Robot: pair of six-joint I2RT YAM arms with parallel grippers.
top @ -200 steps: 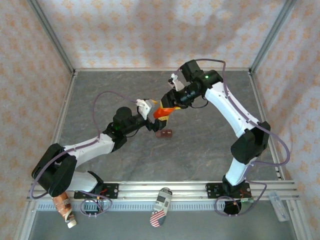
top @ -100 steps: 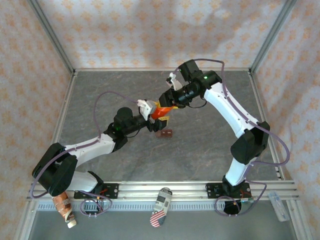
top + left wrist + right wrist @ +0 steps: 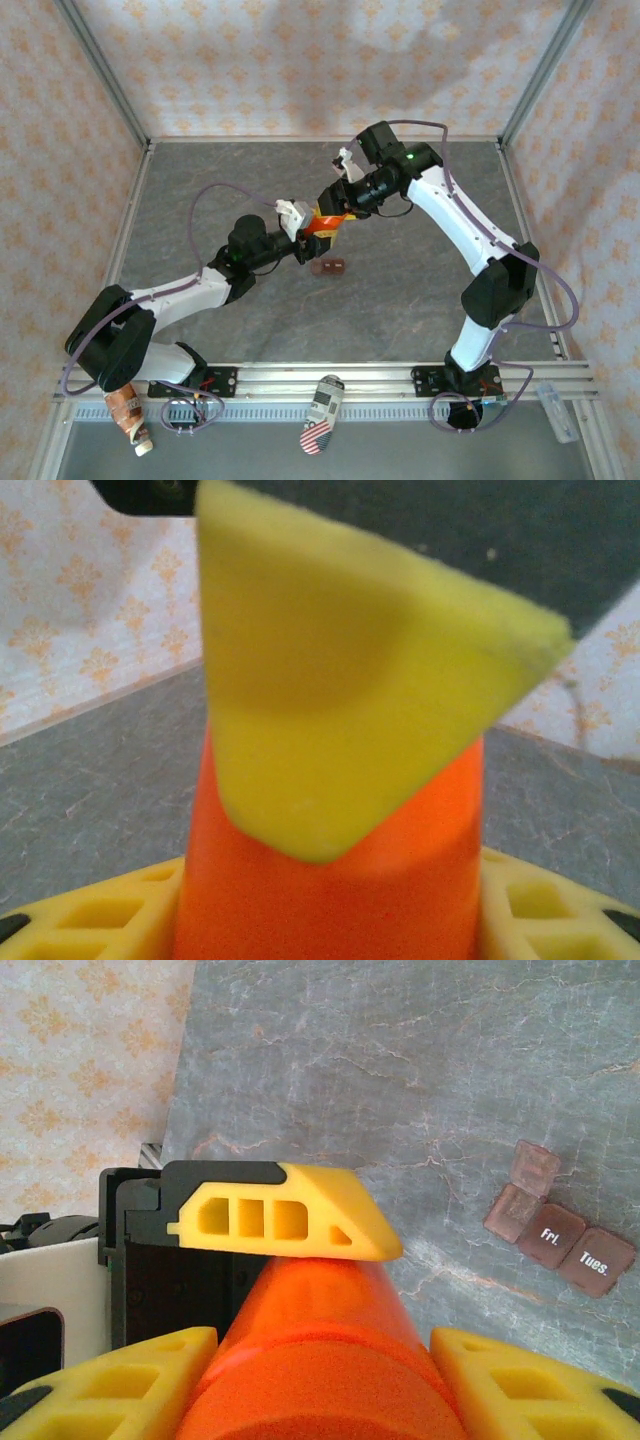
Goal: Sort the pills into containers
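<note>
Seen from above, two robot arms meet over the middle of a grey stone-patterned table; between them they carry an orange bottle, raised off the surface. The right pincer is closed on the bottle, whose orange body fills the gap between its two yellow fingers. The left pincer reaches in from the opposite side; its yellow fingers sit on either side of the same bottle, and one of them lies along the bottle's upper side in the right wrist view; whether it grips firmly cannot be told. In the left wrist view a yellow finger of the right pincer crosses in front of the bottle, blurred.

The pill box, small, oblong and dark reddish-brown, lies flat on the table near its middle, just toward the near edge from the two pincers and apart from them; from the right wrist, two closed lids read "Fri." and "Tues.", and the end compartment stands open with its lid flipped back.
</note>
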